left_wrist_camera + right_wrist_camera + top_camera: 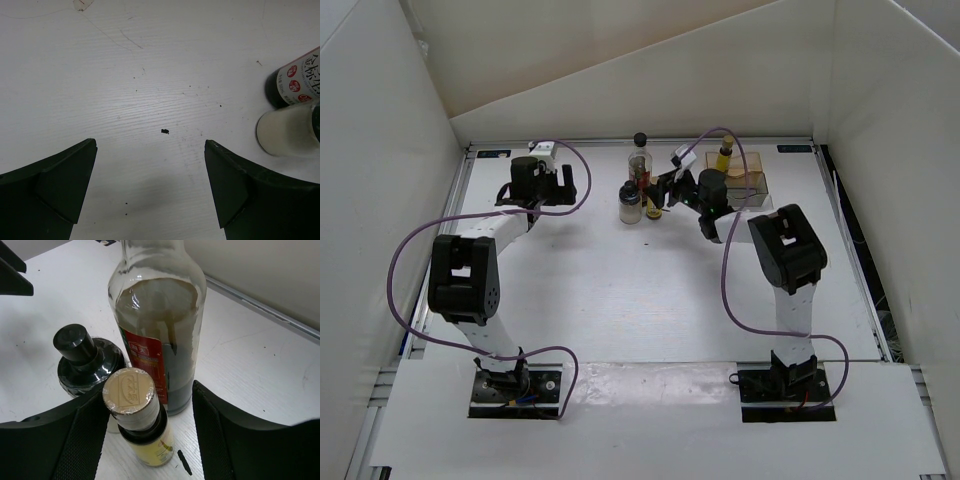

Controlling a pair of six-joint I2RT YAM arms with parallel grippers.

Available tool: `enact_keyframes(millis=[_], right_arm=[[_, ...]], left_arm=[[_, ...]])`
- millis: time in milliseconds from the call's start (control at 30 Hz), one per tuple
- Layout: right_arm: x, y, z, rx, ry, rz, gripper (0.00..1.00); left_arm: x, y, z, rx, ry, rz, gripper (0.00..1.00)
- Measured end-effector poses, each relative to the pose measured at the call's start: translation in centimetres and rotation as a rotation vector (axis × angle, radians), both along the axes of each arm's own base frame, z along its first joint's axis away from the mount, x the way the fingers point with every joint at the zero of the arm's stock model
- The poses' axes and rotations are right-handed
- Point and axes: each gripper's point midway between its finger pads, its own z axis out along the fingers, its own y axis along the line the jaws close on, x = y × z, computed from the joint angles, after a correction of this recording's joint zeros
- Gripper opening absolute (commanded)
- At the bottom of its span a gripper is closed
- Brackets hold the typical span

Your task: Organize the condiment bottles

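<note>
Standing between jaws of right gripper (150,407) — small yellow bottle (143,429).

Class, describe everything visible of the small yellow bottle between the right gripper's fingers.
The small yellow bottle stands upright on the table, between the open jaws of the right gripper. It has a tan, embossed, film-wrapped cap, a dark collar and a yellow labelled body. Close by stand the tall clear bottle and the black-capped jar.

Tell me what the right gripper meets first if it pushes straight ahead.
The right gripper would first meet the small yellow bottle between its fingers; the tall bottle stands close behind, depth unclear.
</note>
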Motion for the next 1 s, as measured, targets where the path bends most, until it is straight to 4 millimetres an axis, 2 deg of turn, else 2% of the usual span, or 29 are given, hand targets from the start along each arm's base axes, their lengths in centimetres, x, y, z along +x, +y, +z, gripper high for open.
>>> enact_keyframes(millis=[333, 433, 467, 567, 600, 667, 1000], right_arm=[[-0.1, 0.1, -0.6, 0.000, 0.017, 0.005, 0.49], [-0.1, 0.2, -0.4, -0.003, 0.007, 0.007, 0.32], [-0.1, 0.3, -0.3, 0.001, 0.008, 0.010, 0.23], [-0.1, 0.3, -0.3, 0.002, 0.010, 0.011, 0.14], [-0.1, 0.3, -0.3, 0.002, 0.009, 0.010, 0.07], [-0.2, 0.4, -0.3, 0.001, 0.009, 0.012, 0.00], [-1.2, 0.0, -0.3, -0.054, 0.003, 0.022, 0.00]], left_arm=[[0.0, 0.1, 0.0, -0.001, 0.000, 0.002, 1.00], [0.1, 0.1, 0.1, -0.001, -0.001, 0.002, 1.00], [0.1, 0.1, 0.1, -0.002, -0.002, 0.001, 1.00], [0.1, 0.0, 0.1, -0.003, -0.002, -0.001, 1.00], [0.1, 0.0, 0.2, -0.003, -0.003, -0.001, 1.00], [0.1, 0.0, 0.2, -0.004, -0.001, -0.004, 1.00], [0.1, -0.1, 0.2, -0.010, 0.000, -0.003, 1.00]])
